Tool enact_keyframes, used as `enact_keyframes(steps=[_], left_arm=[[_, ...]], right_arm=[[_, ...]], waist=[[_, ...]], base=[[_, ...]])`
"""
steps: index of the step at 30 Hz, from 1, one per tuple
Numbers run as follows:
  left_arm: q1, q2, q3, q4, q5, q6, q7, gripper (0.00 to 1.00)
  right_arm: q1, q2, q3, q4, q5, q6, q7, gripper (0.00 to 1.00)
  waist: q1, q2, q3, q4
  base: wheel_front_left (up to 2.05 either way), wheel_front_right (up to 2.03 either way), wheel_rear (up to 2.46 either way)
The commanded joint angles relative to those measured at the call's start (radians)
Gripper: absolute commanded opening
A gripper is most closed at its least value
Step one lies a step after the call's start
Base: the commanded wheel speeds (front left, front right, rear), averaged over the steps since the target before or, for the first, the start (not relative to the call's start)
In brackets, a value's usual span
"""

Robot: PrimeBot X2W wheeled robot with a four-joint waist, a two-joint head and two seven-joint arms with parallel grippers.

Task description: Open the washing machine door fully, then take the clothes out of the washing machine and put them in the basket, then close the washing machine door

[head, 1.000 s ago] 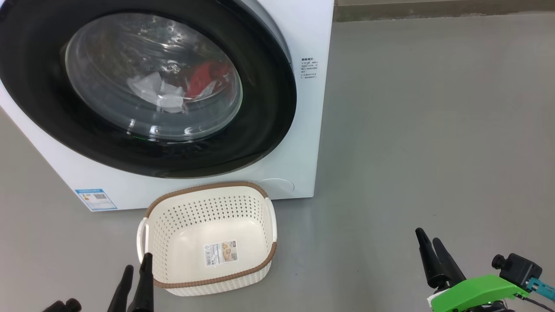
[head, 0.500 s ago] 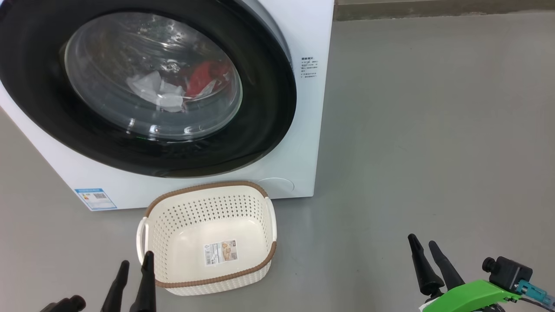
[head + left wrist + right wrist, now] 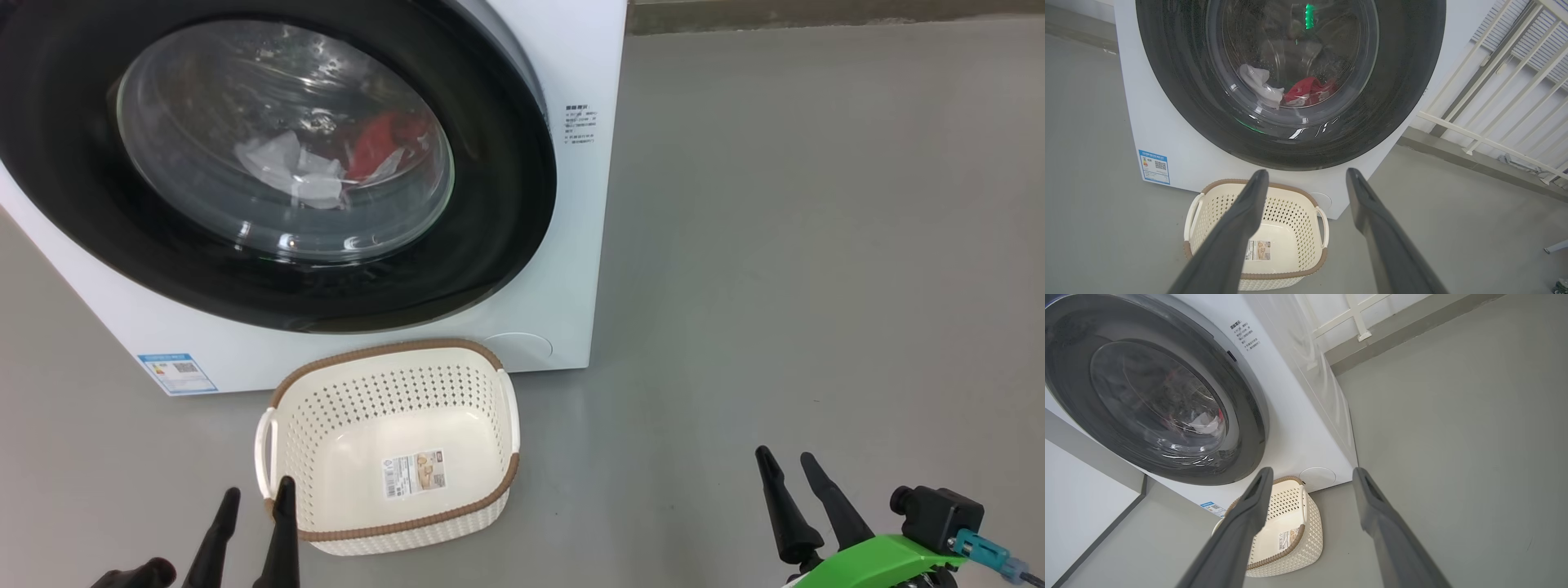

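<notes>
A white washing machine point(image 3: 571, 245) stands on the grey floor point(image 3: 775, 245), filling the far left of the head view. Its round door point(image 3: 490, 204), with a wide black rim and a bulging glass window, lies closed against the front. The clothes are inside the drum, seen through the glass: a white garment point(image 3: 290, 175) on the left and a red garment point(image 3: 375, 143) just beside it on the right, the two touching. A small blue label point(image 3: 177, 373) sits at the machine's lower left corner.

The basket point(image 3: 384, 349) stands upright on the floor just in front of the machine, below the door. Its inside shows only a paper label point(image 3: 416, 474) on the bottom.

The left claw point(image 3: 258, 490) hangs at the near left, its fingers spread wide and holding nothing; its right finger overlaps the basket's near left corner in the head view, but contact cannot be told. The right claw point(image 3: 784, 455) is at the near right, well apart from the basket, also wide and holding nothing.

In the left wrist view the left claw point(image 3: 1306, 173) points at the door and basket, with a white railing point(image 3: 1494, 81) to the right of the machine. The right claw point(image 3: 1312, 470) points towards the machine's lower right corner.
</notes>
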Motion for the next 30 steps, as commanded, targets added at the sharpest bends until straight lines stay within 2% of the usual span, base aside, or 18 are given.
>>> enact_keyframes(steps=[1,30], left_arm=[[-0.002,0.016,0.019,-0.032,0.035,-0.005,-0.015,1.0],[0.02,0.031,0.009,-0.034,0.355,-0.007,-0.101,1.0]], right_arm=[[-0.009,-0.014,0.026,-0.021,-0.034,0.0,-0.016,1.0],[0.008,-0.018,0.038,-0.04,-0.329,0.0,-0.101,1.0]], waist=[[0.0,-0.0001,0.0,0.0],[0.0,-0.0001,0.013,-0.014]], base=[[0.0,0.0,0.0],[0.0,0.0,0.0]])
